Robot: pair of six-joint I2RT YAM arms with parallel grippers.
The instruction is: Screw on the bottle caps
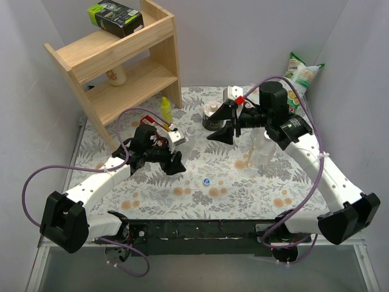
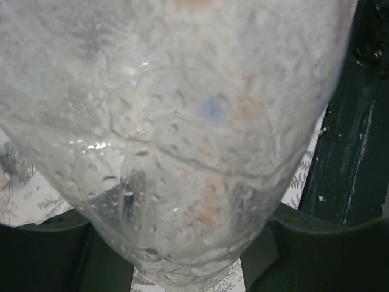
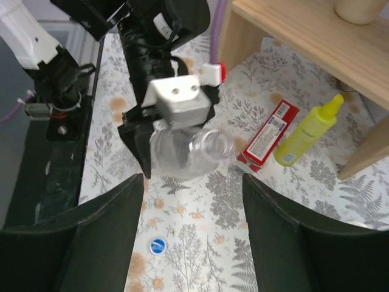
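Left gripper point(image 3: 161, 152): closed around clear bottle point(image 3: 197, 152) (neck uncapped).
Right gripper point(image 1: 214, 125): jaws spread wide, nothing held.
Blue cap point(image 3: 157, 246): laid on floral table point(image 1: 152, 198).

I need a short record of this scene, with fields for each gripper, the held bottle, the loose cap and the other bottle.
left gripper: shut on the clear bottle
clear bottle: neck open, no cap on it
right gripper: open, holding nothing
blue cap: lying loose on the table, between the two arms, touching neither gripper
second clear bottle: standing beside the right arm; whether it is capped cannot be told
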